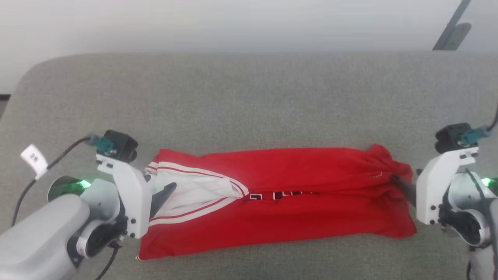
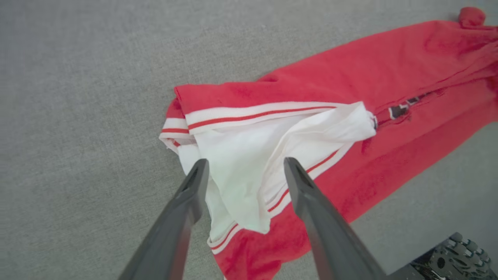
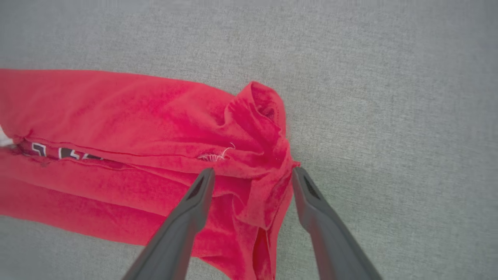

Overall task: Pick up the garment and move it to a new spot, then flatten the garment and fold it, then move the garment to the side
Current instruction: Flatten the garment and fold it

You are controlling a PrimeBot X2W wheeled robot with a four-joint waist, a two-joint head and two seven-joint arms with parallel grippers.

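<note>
Because the left hand [image 2: 244, 167] and right hand [image 3: 253, 173] stood wide open and empty at opposite ends of the garment [image 1: 280, 202], folded lengthwise on the surface [image 1: 249, 97], a shallow regrasp could have undone the fold.

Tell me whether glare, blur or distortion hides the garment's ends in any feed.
Head view: soft even light, mild haze, garment readable. Left wrist view: wide-angle stretch, left claw looms large, white sleeve end sharp. Right wrist view: right claw slightly soft, bunched red end sharp, no glare.

garment [image 1: 295, 210] on table [image 1: 249, 97] (crosswise), left gripper [image 2: 246, 162] left, right gripper [image 3: 253, 171] right
</note>
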